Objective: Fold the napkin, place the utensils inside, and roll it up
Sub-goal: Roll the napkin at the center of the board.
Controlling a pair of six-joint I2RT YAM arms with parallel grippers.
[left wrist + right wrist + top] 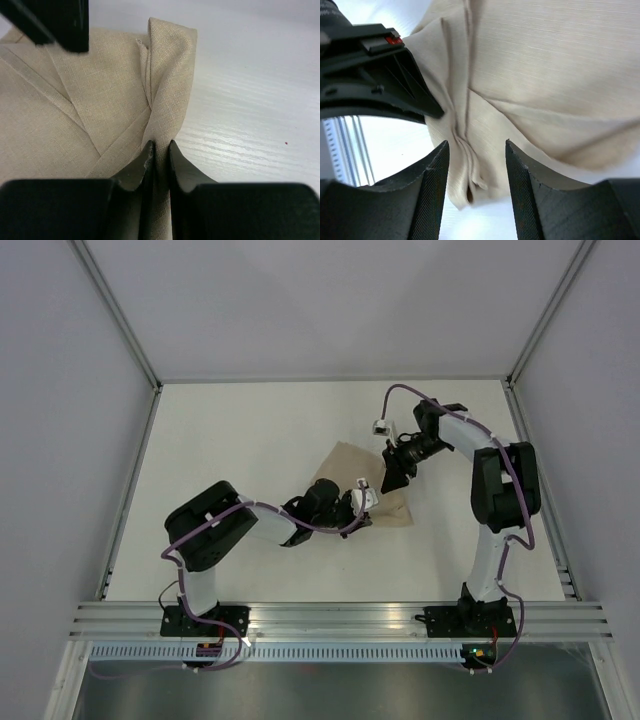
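The beige napkin (343,460) lies folded and creased near the middle of the white table. My left gripper (368,503) is at its near right edge, shut on a raised fold of the napkin (167,60). In the left wrist view the cloth runs up between the left gripper (161,148) jaws. My right gripper (391,483) hangs just beyond, over the same edge. It is open, and the right gripper (476,149) hovers above the napkin (545,75) without touching it. The utensils are out of view.
The white table (240,440) is bounded by grey walls and metal rails (130,480) at the sides. A ribbed rail (340,615) runs along the near edge by the arm bases. A black finger (395,95) of the left gripper crosses the right wrist view at upper left.
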